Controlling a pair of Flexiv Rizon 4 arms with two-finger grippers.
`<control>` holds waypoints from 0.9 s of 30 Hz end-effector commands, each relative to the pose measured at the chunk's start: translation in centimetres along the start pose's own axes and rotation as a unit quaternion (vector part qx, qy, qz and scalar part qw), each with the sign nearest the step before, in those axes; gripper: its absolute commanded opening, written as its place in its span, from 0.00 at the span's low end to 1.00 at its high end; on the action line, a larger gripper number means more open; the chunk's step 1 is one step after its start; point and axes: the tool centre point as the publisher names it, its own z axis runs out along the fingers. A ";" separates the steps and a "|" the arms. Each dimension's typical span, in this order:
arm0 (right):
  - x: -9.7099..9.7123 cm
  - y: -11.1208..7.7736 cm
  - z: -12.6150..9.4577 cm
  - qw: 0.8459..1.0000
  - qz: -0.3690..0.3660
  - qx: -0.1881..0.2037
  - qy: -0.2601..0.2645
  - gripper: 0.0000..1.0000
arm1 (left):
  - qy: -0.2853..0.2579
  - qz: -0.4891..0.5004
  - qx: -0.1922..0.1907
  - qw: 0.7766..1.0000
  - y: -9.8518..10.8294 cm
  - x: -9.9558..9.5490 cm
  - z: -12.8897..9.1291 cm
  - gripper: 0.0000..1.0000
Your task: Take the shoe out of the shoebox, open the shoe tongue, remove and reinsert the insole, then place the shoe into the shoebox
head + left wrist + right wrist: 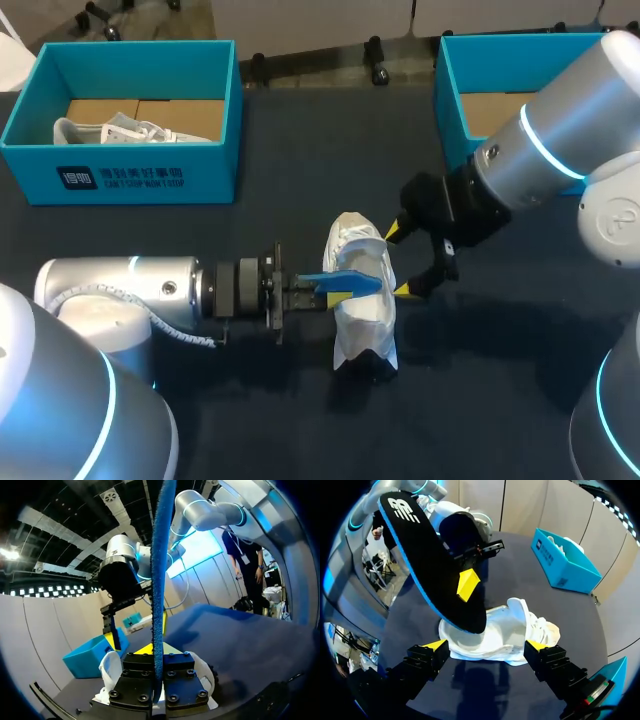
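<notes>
A white shoe (362, 310) lies on the dark table, midway between my arms. Above it my left gripper (338, 291) is shut on a blue-edged, black-topped insole (432, 562), which stands on edge, its lower end at the shoe's opening. The left wrist view shows that insole (159, 580) edge-on between the fingers (153, 652). My right gripper (402, 262) is open at the shoe's right side. In the right wrist view its yellow tips straddle the shoe (505, 632) without touching it, the gripper (486, 646) just short of the shoe.
A blue shoebox (140, 180) at the back left holds another white shoe (125, 128). A second blue shoebox (455, 95) stands at the back right, partly behind my right arm. The left box (560, 560) also shows in the right wrist view.
</notes>
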 end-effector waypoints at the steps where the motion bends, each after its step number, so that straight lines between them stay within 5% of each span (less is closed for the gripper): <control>1: 0.0 0.0 0.2 1.000 0.000 0.000 -0.001 1.00 | -0.003 0.007 0.001 1.000 0.2 0.5 0.1 0.00; 14: 0.0 0.0 0.2 1.000 0.000 0.000 -0.001 1.00 | 0.000 0.029 0.015 0.999 -1.2 -0.1 2.0 0.00; 27: 0.0 0.0 0.2 1.000 0.000 0.000 -0.001 1.00 | 0.027 0.042 0.004 0.999 0.6 0.1 2.7 0.00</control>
